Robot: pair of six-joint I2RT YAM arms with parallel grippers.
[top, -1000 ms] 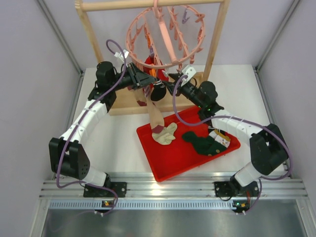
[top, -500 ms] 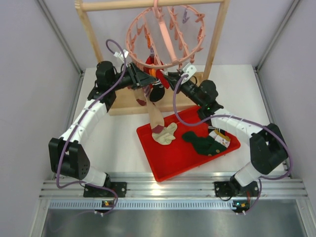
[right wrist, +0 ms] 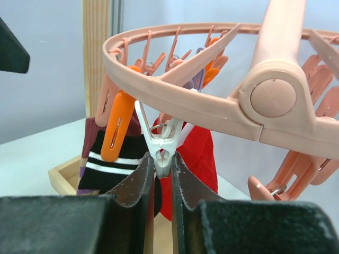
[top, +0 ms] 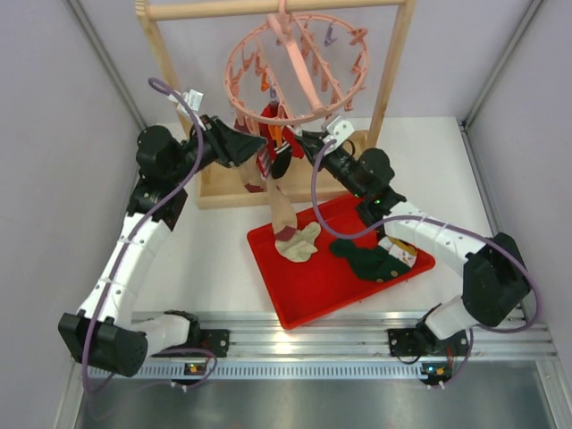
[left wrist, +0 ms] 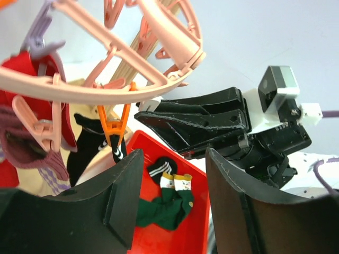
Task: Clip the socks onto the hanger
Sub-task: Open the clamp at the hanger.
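The pink hanger (top: 295, 67) hangs from the wooden rack, with a red sock (right wrist: 198, 153) and a black white-striped sock (right wrist: 108, 164) on an orange peg (right wrist: 117, 127). A tan sock (top: 281, 210) dangles from it down to the tray. My right gripper (right wrist: 163, 164) is shut on a white peg (right wrist: 168, 138) under the ring; from above it (top: 302, 141) sits at the hanger's near side. My left gripper (left wrist: 174, 159) is open and holds nothing, just left of the hung socks (top: 257, 143). Dark green socks (top: 366, 259) and a cream sock (top: 302, 241) lie in the tray.
The red tray (top: 308, 295) sits between the arms at the table's centre. The wooden rack's post (top: 165, 63) and base (top: 223, 192) stand right behind my left gripper. In the left wrist view the right gripper's black body (left wrist: 206, 124) is close ahead.
My left gripper has opened and drawn back to the left, its arm swinging outward. My right gripper has closed on the white peg.
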